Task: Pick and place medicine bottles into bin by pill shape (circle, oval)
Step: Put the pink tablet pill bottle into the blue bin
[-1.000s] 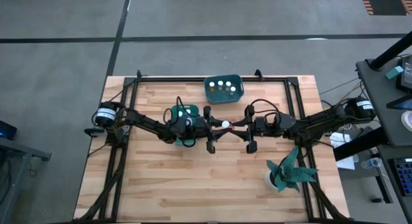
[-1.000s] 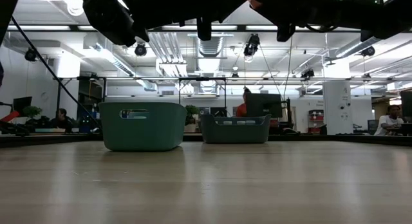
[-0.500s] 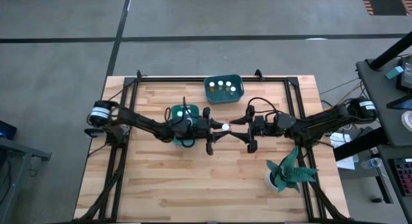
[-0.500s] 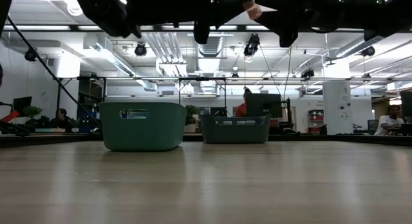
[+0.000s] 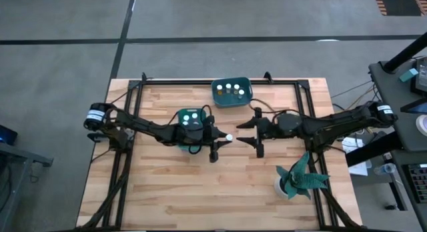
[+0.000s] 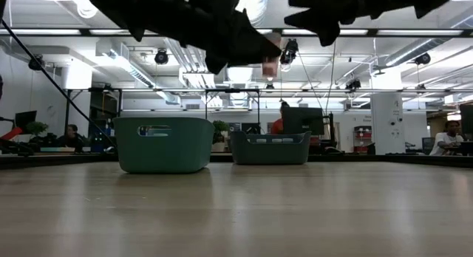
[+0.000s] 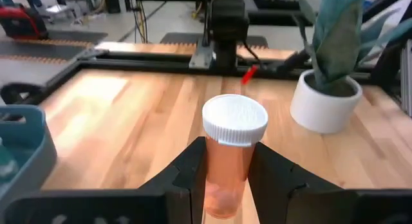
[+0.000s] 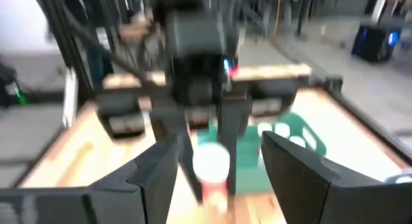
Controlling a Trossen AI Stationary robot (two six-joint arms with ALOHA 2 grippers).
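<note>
High view: above the pale plank table, the left gripper pinches a tiny white-capped bottle at its fingertips. A teal bin with white-capped bottles lies just behind those fingers, partly covered by the arm. The right gripper faces it with fingers spread wide and empty, a small gap off the bottle. A second teal bin with more small bottles sits well beyond both fingertips.

Low view: both arms are dark silhouettes cut off at the top edge; the bottle shows pinkish between the left fingers, hard to make out.

Left wrist view: two matte black fingers clamp the translucent orange cylinder under its ribbed white cap; pills inside are blurred, shape untellable. Beyond the fingertips stands a white pot with teal leaves.

Right wrist view: blurred; the wide black fingers frame the bottle without touching it.
</note>
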